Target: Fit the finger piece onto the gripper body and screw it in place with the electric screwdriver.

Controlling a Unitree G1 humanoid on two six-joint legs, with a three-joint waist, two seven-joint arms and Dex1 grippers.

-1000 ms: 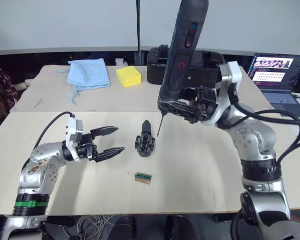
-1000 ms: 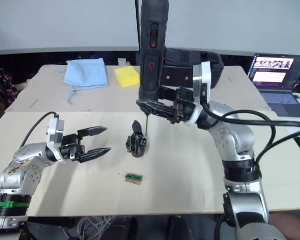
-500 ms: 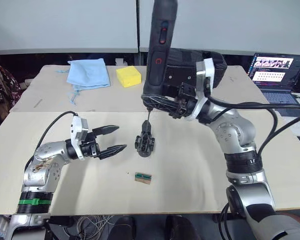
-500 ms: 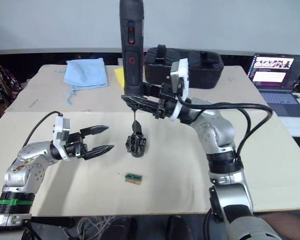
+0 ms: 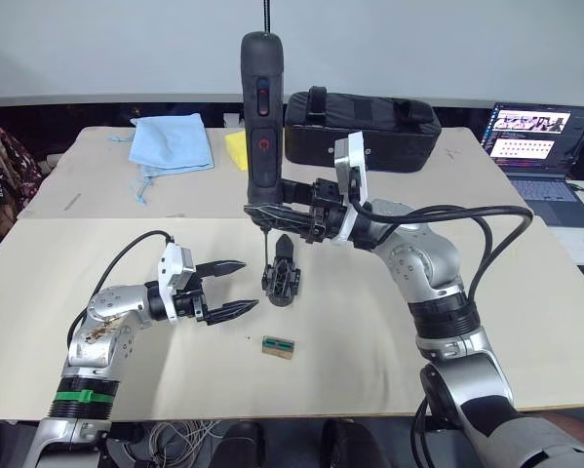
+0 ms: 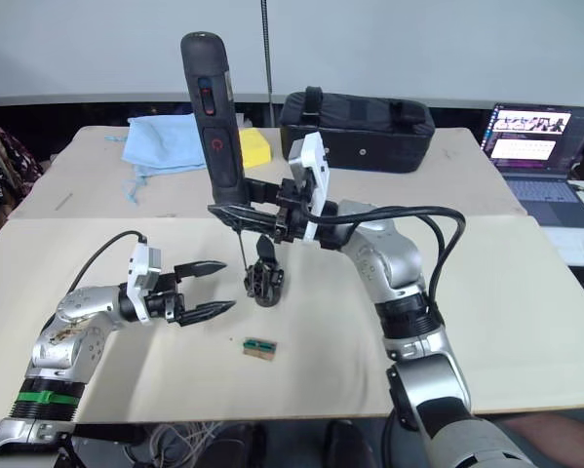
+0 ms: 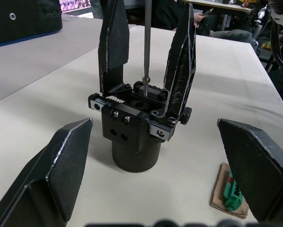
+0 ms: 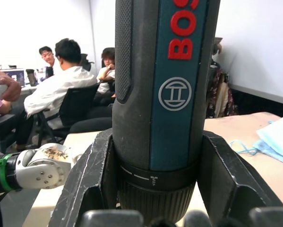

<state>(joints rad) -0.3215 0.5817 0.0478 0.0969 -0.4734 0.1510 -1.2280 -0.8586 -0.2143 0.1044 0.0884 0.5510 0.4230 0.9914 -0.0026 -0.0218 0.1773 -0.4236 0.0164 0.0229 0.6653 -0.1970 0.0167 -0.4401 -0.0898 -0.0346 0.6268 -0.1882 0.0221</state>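
Black electric screwdriver [image 5: 261,117] stands upright, clamped in the right end effector [image 5: 290,207], its thin bit reaching down to the top of the gripper body [image 5: 282,278] standing on the counter [image 5: 389,341] just below. The left end effector [image 5: 225,288] hovers spread wide and empty, just beside the gripper body, a small green-topped block [image 5: 279,346] nearby.

Gripper body [image 5: 282,280]: small black block on a round base, standing upright on the pale worktop [image 5: 389,322]. Two black pointed finger pieces rise from its top; one finger piece [image 7: 114,45] shows a textured face. Electric screwdriver [image 5: 261,127]: thick black cylinder with red markings, held upright, its thin metal bit reaching down between the finger pieces onto the body's top.
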